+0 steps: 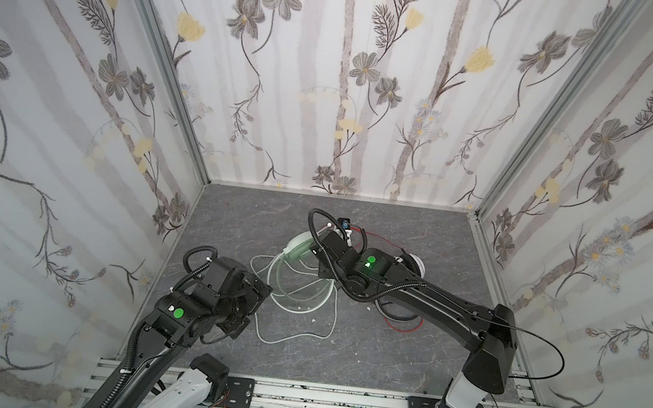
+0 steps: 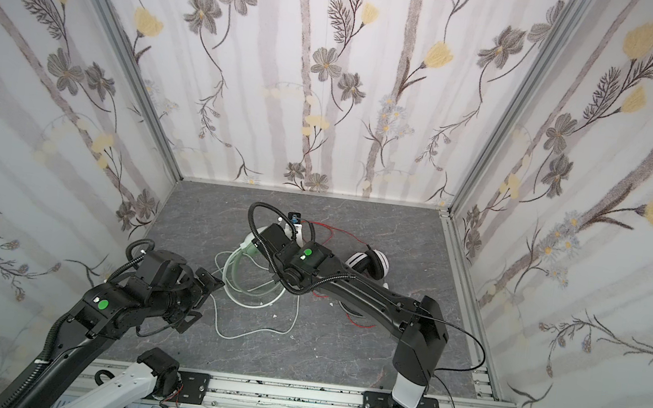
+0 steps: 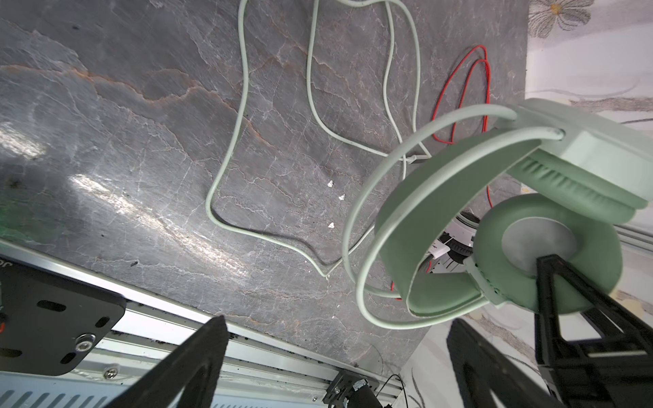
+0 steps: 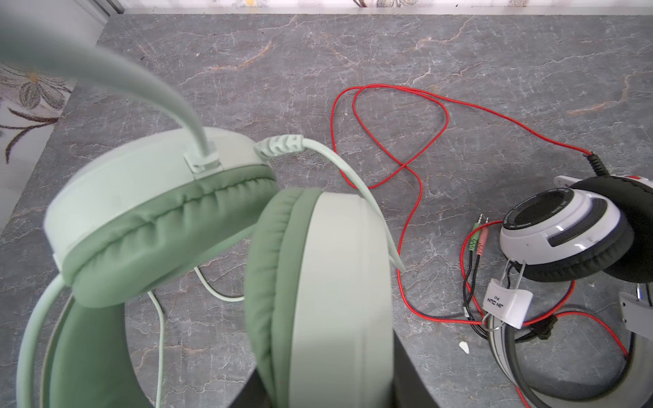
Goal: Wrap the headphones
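Note:
The pale mint green headphones hang tilted above the grey table, and my right gripper is shut on one of their ear cups. In both top views they show just left of the right wrist. Their green cable lies in loose loops on the table. My left gripper stands open and holds nothing, beside the cable's left edge. The white-and-black headphones lie on the table to the right, with their thin red cable spread around them.
Flowered walls close in the table on three sides. An aluminium rail with both arm bases runs along the front edge. Small white crumbs lie near the green cable. The right arm stretches over the red cable.

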